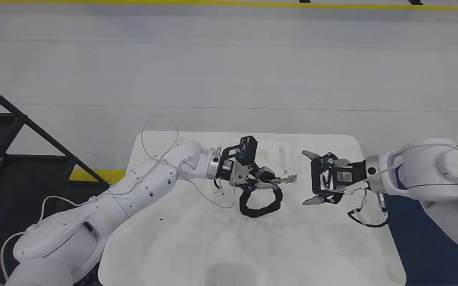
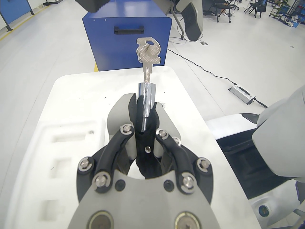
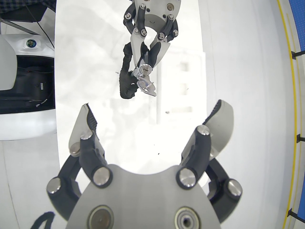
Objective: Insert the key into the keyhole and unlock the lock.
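The left gripper (image 2: 143, 110) is pinched tight on the shiny round metal lock (image 2: 147, 94) over the white table (image 2: 71, 89). The flat, bumpy silver key (image 2: 148, 53) sticks out of its end. From above, the lock's black cord (image 1: 259, 201) makes a loop. The right gripper (image 3: 154, 108) is spread wide, holding nothing, near the key.

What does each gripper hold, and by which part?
The left gripper is shut on the lock, at its chrome cylinder. The right gripper is open and holds nothing.

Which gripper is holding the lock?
The left gripper, jaws shut on the lock, with the key in its keyhole. The right gripper is open and empty.
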